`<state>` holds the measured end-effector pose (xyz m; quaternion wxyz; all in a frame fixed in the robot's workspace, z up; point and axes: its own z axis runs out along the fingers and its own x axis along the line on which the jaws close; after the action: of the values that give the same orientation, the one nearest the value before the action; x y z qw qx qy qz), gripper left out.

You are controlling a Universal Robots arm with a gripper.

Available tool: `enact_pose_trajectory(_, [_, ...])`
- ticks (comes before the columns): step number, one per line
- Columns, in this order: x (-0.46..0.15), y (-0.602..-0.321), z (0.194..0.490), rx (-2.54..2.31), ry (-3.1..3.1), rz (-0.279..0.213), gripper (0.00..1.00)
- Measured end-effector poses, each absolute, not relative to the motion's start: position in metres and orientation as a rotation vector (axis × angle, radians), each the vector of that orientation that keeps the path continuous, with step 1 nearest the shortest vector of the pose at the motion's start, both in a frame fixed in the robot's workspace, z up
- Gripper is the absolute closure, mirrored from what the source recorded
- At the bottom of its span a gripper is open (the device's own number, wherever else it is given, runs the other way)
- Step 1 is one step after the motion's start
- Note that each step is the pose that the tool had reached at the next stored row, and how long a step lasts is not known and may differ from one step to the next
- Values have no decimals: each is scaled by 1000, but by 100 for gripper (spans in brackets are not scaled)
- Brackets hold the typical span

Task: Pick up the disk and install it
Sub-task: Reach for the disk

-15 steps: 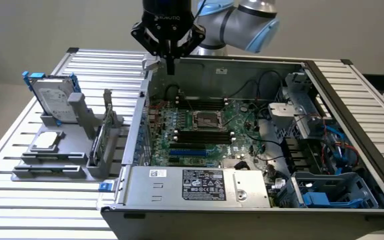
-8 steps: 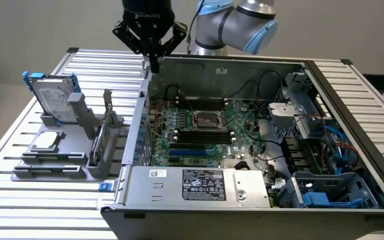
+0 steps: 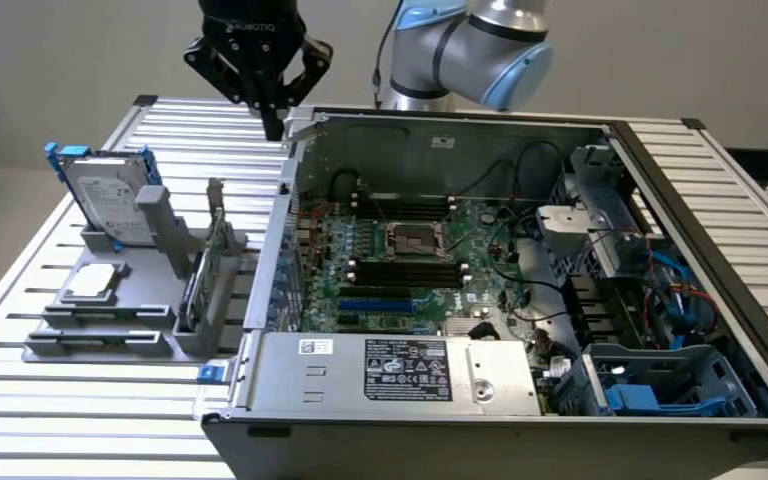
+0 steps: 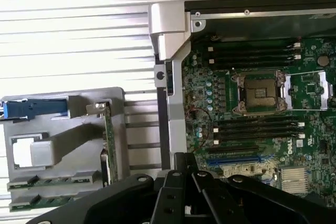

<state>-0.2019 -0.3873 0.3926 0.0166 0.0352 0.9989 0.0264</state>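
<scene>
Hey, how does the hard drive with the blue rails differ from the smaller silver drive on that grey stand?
The disk is larger and stands on edge, leaning in the grey stand; the smaller drive lies flat. The disk sits in blue carrier rails; the smaller drive has none. Both are silver-grey and rest on the same stand.

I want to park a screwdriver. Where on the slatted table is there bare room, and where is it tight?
Bare slats: the near corner bordered by the grey holder and the computer case; also the far strip behind the disk. Tight: the gap between holder and case, and inside the case.
</scene>
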Motion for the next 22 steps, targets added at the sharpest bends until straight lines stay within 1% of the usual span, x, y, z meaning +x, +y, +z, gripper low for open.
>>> enact_pose_trajectory(14, [-266,-382,390,111,3104,159,89])
enact_pose_trajectory(22, [-302,-377,387,111,3103,180,89])
